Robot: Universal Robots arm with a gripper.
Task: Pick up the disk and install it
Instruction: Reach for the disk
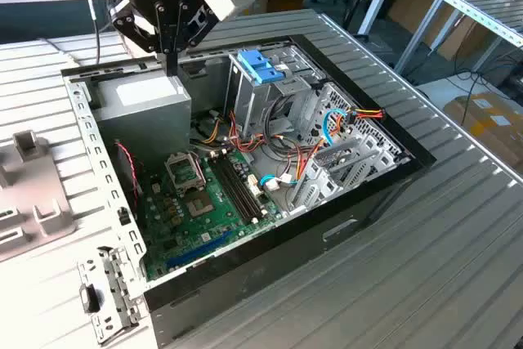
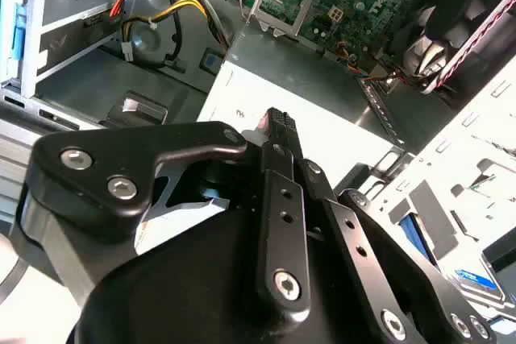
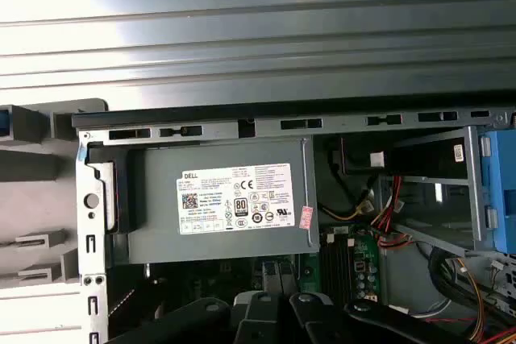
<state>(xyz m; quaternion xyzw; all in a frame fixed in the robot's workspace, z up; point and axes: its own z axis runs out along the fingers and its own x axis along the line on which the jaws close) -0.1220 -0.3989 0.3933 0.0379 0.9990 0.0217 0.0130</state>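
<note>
Up in the upper left of the exterior view, my gripper (image 1: 172, 69) hangs tips-down right over the power supply (image 1: 151, 102), that big grey box with the white label, which sits in the far corner of the opened PC case (image 1: 286, 263). It's closed up, tips pressed together with nothing between them, and in the second wrist view you can see the gripper (image 2: 278, 118) pointing straight at the supply's pale top (image 2: 339, 130). Honestly can't tell if it's touching the box or just above it. The disk (image 2: 470, 277) isn't in my grip at all: in the second wrist view it lies flat outside the case wall, on the pale tray (image 2: 484, 134) next to the case, with a bit of blue rail showing and a good chunk hidden behind my black linkage. The first wrist view looks down on the power supply (image 3: 218, 199) from above, label up, snug against the case's rim. Middle of the exterior view has the green motherboard (image 1: 204, 202) on the case floor, and just right of the supply is the metal drive cage with the paler blue latch (image 1: 261, 65) on top. A bundle of coloured cables (image 1: 359, 112) runs to the right of that, and the whole case sits on a ribbed metal table (image 1: 458, 267).
</note>
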